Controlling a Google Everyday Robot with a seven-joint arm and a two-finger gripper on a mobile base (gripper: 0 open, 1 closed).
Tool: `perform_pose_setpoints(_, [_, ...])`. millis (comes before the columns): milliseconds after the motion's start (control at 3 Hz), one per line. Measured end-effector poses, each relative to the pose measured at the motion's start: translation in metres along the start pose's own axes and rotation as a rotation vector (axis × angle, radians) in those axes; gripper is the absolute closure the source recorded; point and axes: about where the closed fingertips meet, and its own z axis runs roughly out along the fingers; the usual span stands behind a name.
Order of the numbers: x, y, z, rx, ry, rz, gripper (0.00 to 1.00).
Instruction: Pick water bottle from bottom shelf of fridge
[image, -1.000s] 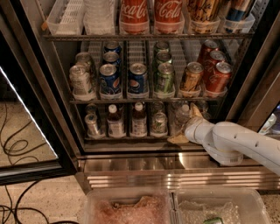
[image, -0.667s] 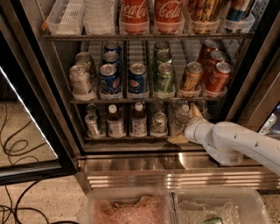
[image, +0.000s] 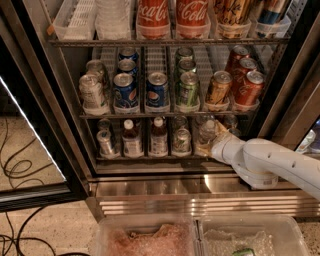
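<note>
The fridge (image: 165, 187) stands open, with its steel base below the racks. On the bottom shelf (image: 150, 158), a clear water bottle (image: 206, 129) stands at the right end. My gripper (image: 210, 140) reaches in from the right on a white arm (image: 270, 162) and sits right at the water bottle, partly covering its lower body. Two white-capped bottles of brown liquid (image: 132, 140) and slim silver cans (image: 182, 140) stand to the left on the same shelf.
The rack above holds Pepsi cans (image: 125, 92), green cans (image: 187, 90) and orange cans (image: 247, 90). Coca-Cola cans (image: 152, 17) stand on the top rack. The glass door (image: 30, 140) hangs open at left. Two clear plastic bins (image: 145, 235) sit below. Cables (image: 15, 170) lie on the floor.
</note>
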Motion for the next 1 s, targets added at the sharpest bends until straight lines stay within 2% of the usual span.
perform_pose_setpoints(667, [0.0,0.0,0.0,0.0,0.0,0.0,0.87])
perform_pose_setpoints(1000, [-0.0001,0.0001,0.0001,0.0,0.0,0.0,1.0])
